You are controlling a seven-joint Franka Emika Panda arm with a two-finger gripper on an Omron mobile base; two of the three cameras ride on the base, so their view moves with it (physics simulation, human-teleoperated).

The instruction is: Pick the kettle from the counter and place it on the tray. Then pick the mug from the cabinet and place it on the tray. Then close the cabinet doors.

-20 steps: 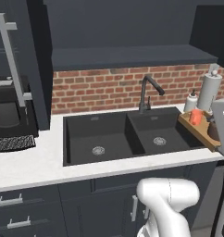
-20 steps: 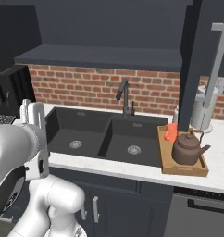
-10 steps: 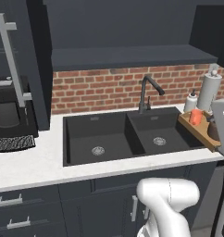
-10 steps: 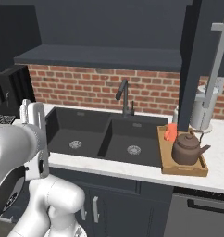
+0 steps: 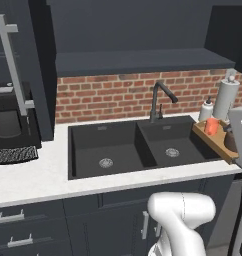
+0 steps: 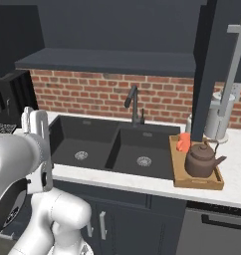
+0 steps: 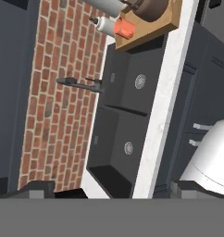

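The kettle [image 6: 202, 160] and the mug [image 6: 183, 142] both sit on the tray [image 6: 197, 183], which rests on the worktop [image 6: 147, 183] at 3 o'clock of the sink [image 6: 117, 149]. The mug stands at the tray's far end, at 11 o'clock of the kettle. By this layout, the step in hand is judged to be closing the doors.

One door [image 6: 219, 64] stands swung out above the tray, its bar handle [image 6: 232, 79] vertical. A second door [image 5: 23, 60] stands open at the left of the sink, over a dark appliance.

The gripper [image 7: 109, 190] is released, with its fingers [image 7: 33, 189] spread wide and holding nothing.

Recommended procedure:
- Leave the gripper empty; push, do not grasp.
- Contact each door on its outer face near the free edge, away from the hinge.
- Sweep along the door's arc until it is flush.
- Over the tray, keep the arm high enough to clear the kettle's handle.
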